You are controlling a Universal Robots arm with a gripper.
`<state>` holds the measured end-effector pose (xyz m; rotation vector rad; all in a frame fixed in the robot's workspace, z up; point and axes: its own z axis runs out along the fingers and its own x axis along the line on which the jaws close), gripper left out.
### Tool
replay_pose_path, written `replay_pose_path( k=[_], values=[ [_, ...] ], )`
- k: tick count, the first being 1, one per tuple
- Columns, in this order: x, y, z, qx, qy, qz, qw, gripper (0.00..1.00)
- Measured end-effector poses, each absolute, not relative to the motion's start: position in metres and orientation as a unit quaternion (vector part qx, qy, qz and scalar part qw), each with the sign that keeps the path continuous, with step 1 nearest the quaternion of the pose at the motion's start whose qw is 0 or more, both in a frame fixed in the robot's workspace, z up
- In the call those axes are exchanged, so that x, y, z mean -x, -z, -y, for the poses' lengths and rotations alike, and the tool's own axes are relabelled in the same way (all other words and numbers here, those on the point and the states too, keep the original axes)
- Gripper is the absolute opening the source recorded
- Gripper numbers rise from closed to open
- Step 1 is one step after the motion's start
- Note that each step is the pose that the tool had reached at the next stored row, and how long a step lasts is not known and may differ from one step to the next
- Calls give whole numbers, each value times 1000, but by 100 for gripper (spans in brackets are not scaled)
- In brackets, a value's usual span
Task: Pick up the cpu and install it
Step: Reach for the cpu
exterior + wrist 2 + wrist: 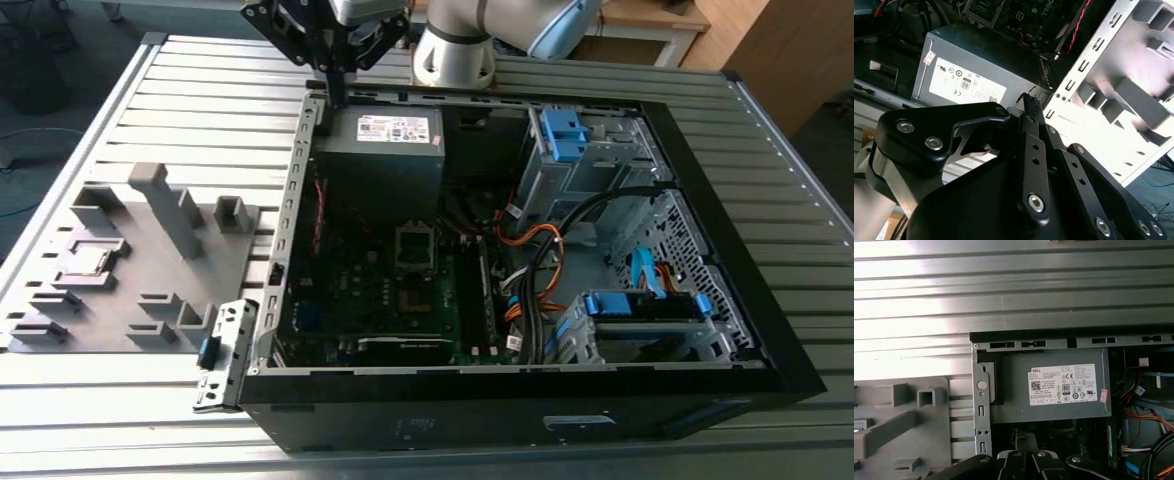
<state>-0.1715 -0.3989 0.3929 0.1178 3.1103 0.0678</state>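
The cpu is a small pale square chip lying flat in a recess of the grey plastic tray, at the exterior view's left. My gripper hangs well away from it, over the far left corner of the open computer case, just above the black power-supply box. Its black fingers are shut together with nothing between them, as both wrist views show. Inside the case, the motherboard carries a square metal-framed socket in its middle.
Drive cages with blue latches and orange and black cables fill the case at the exterior view's right. Tall grey blocks rise from the tray. Everything rests on a ribbed metal table. The arm's base stands behind the case.
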Motion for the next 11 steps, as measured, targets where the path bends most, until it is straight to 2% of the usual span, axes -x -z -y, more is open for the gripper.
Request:
replay_pose_path(
  k=[11],
  values=[
    [184, -393, 399, -38, -22, -999, 14, 11]
  ],
)
